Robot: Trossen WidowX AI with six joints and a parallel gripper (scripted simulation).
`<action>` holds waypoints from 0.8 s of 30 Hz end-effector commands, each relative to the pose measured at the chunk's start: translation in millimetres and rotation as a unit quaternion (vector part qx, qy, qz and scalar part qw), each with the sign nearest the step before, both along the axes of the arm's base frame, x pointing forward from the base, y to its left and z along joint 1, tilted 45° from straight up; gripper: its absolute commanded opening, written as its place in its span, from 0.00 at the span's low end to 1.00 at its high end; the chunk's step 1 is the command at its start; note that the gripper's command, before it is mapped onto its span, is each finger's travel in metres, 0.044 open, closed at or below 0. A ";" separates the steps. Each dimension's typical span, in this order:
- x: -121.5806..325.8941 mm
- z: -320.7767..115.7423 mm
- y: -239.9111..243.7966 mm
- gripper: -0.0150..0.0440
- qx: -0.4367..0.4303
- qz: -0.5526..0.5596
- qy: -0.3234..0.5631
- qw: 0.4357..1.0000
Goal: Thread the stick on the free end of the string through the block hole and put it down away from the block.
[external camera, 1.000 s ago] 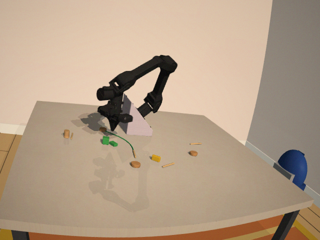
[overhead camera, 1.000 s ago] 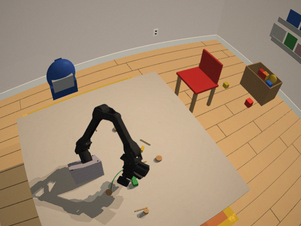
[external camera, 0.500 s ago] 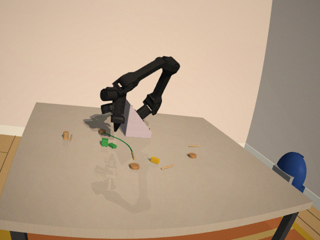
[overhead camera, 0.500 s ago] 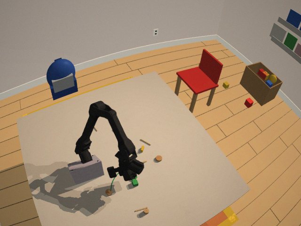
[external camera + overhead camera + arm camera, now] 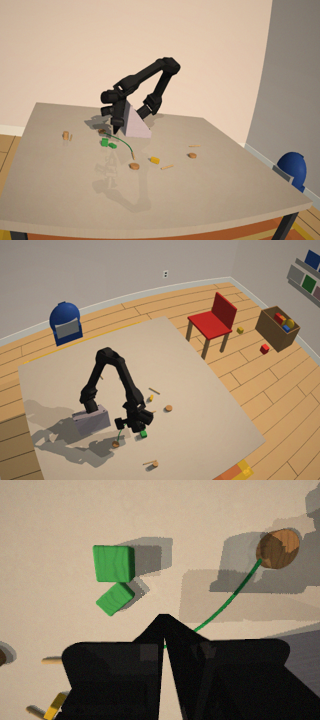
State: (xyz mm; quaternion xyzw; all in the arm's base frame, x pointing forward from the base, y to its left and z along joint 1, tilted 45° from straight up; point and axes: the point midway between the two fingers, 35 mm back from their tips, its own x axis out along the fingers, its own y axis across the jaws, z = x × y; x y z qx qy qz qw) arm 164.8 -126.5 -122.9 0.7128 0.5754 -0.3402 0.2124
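Fingers (image 5: 115,129) were shut on nothing near the button (image 5: 115,444) (image 5: 101,131) (image 5: 278,548). Your stick (image 5: 154,411) (image 5: 133,155) (image 5: 51,660) lay at the string's (image 5: 119,434) (image 5: 124,140) (image 5: 225,610) end, away from the button. You needed to go there, open up, and pinch it gently. The outside view showed you the whole stick; the top view hid part.

top: string's stick (image 5: 153,411) partly hidden | wrist: string (image 5: 227,604) partly behind hand (image 5: 164,616)

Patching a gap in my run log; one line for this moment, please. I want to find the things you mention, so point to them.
gripper (image 5: 139,429) (image 5: 115,133) (image 5: 163,618): shut, empty | string (image 5: 125,141) (image 5: 224,608): slack | string's stick (image 5: 133,155): on table
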 end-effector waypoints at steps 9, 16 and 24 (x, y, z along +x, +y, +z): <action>-1.0 -14.2 18.2 0.25 0.009 -0.002 0.005 1.000; -0.5 -21.5 26.2 0.25 0.010 -0.002 0.005 1.000; 2.0 -22.5 25.9 0.25 0.010 -0.002 0.005 1.000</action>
